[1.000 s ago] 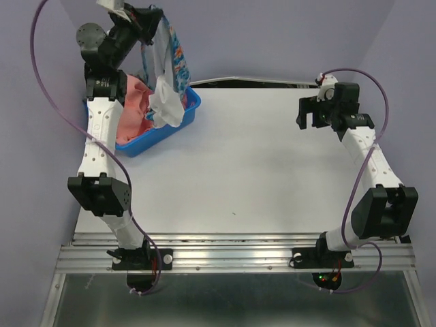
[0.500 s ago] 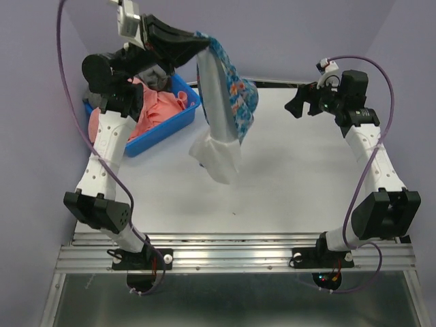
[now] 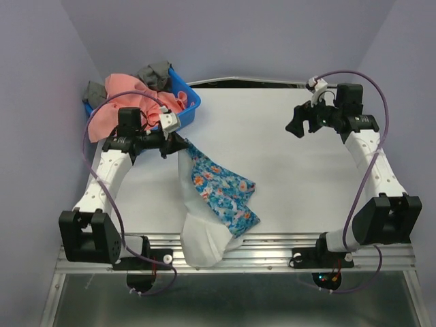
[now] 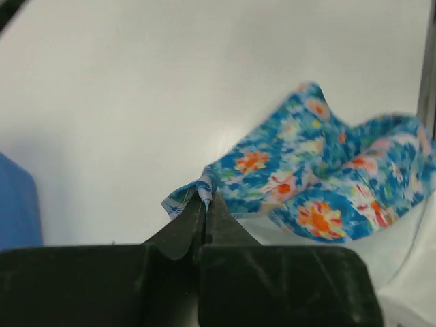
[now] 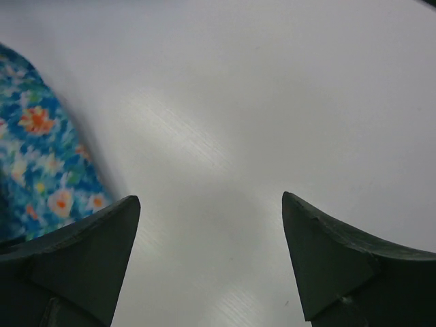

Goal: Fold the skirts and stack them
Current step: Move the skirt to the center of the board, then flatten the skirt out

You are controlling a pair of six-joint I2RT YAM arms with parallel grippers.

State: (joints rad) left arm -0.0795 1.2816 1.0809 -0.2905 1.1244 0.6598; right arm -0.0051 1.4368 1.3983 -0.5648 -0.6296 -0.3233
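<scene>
Pinching an edge of the blue skirt (image 3: 221, 187) between fingers pressed tight together, our left hand (image 3: 178, 141) is now well above the desk (image 3: 293, 184). A second ago it held that skirt high above the blue basket (image 3: 191, 102); since then we have swung it out and down, so the skirt is clear of the basket and hangs over the desk. We judge the fetching done for this one; flattening and folding are not yet begun.

From the left hand's tips the cloth trails out in a crumpled strip, flowered side partly up. Its white lining (image 3: 204, 245) at the far end from the hand droops past the desk's near edge over the metal rail, so we would draw it back onto the desk before smoothing.

The pink skirt (image 3: 122, 95) is heaped in and over the basket, just behind the left hand's wrist.

Our right hand (image 3: 300, 124) hovers with fingers spread wide, holding nothing, well apart from the skirt. Below and in front of it the desk is bare, which gives room to spread the cloth that way.
</scene>
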